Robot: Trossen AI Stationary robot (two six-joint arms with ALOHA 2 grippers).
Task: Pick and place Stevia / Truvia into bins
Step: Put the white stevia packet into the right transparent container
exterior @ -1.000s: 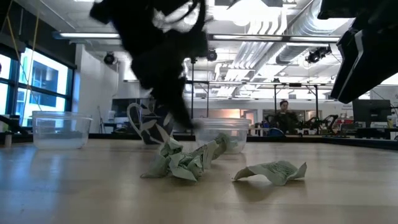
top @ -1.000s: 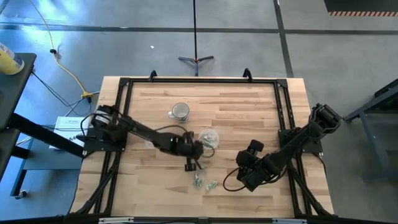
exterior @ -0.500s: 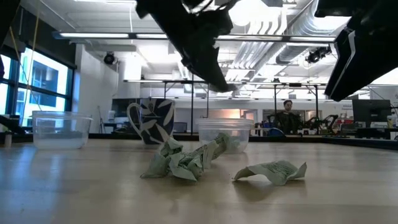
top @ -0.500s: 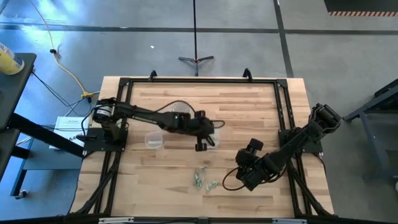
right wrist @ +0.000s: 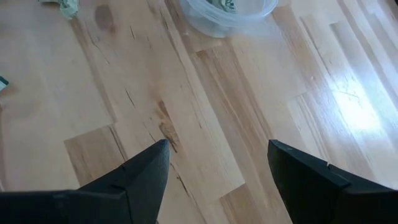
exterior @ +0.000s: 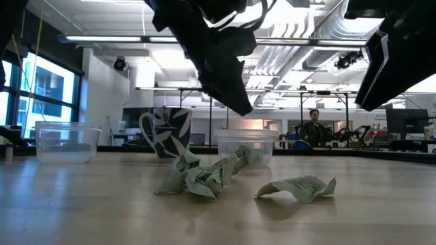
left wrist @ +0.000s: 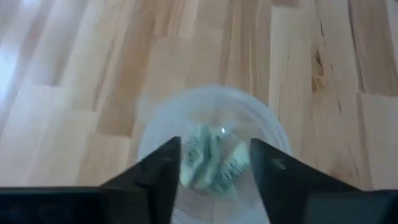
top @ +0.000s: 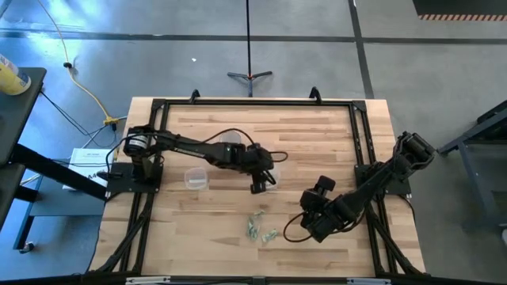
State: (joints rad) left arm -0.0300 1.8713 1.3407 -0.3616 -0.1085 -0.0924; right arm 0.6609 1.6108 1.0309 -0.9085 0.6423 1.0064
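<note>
Several pale green Stevia sachets (top: 260, 229) lie crumpled on the wood near the table's front middle, also in the low view (exterior: 201, 175). More sachets (left wrist: 211, 158) lie inside the round see-through bin (top: 269, 176). My left gripper (left wrist: 214, 180) hangs open just above that bin (left wrist: 208, 106), one finger on either side of the sachets in its wrist view. The squarish bin (top: 196, 179) stands to the left. My right gripper (top: 309, 214) waits open above the table's right half, over bare wood (right wrist: 217, 174).
A mug with a leaf print (exterior: 165, 133) stands behind the left arm toward the far side. A black frame (top: 253, 103) runs round the tabletop. Bare wood lies between the loose sachets and the bins. A person (exterior: 312, 128) sits far off in the room.
My left gripper has risen from just beside the loose sachets and gone toward the table's far edge and a little right, ending above the round bin. My right arm has kept still.
</note>
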